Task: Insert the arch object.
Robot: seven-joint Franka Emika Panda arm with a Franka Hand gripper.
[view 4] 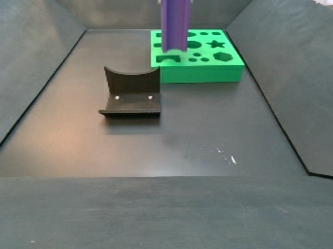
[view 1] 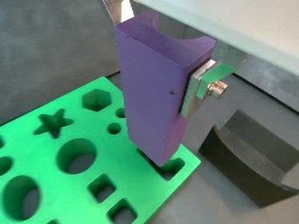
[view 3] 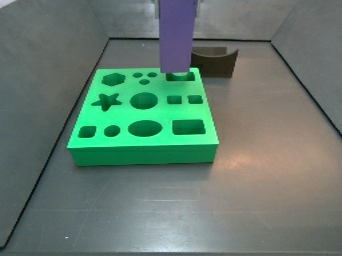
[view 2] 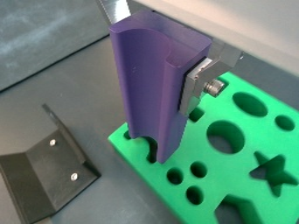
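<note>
The arch object (view 1: 152, 96) is a tall purple block with a semicircular groove down one face. My gripper (view 1: 158, 61) is shut on its upper part and holds it upright; one silver finger (view 1: 201, 83) shows against its side. It shows the same way in a wrist view (view 2: 152, 87), with the gripper (view 2: 158, 61) and a finger (view 2: 198, 83). Its lower end hovers above the green board (view 1: 140, 188) at a hole near the corner closest to the fixture. Both side views show the block (view 3: 178, 40) (view 4: 177, 29) held above the board (view 3: 147, 150) (view 4: 202, 75); the gripper's fingertips just show at the top edge there.
The dark L-shaped fixture (view 4: 130, 92) stands on the floor beside the board, also seen in the other views (view 3: 214, 62) (view 1: 251, 153) (view 2: 47, 166). The board (view 2: 131, 149) has several shaped holes, among them a star and circles. Grey walls ring the dark floor.
</note>
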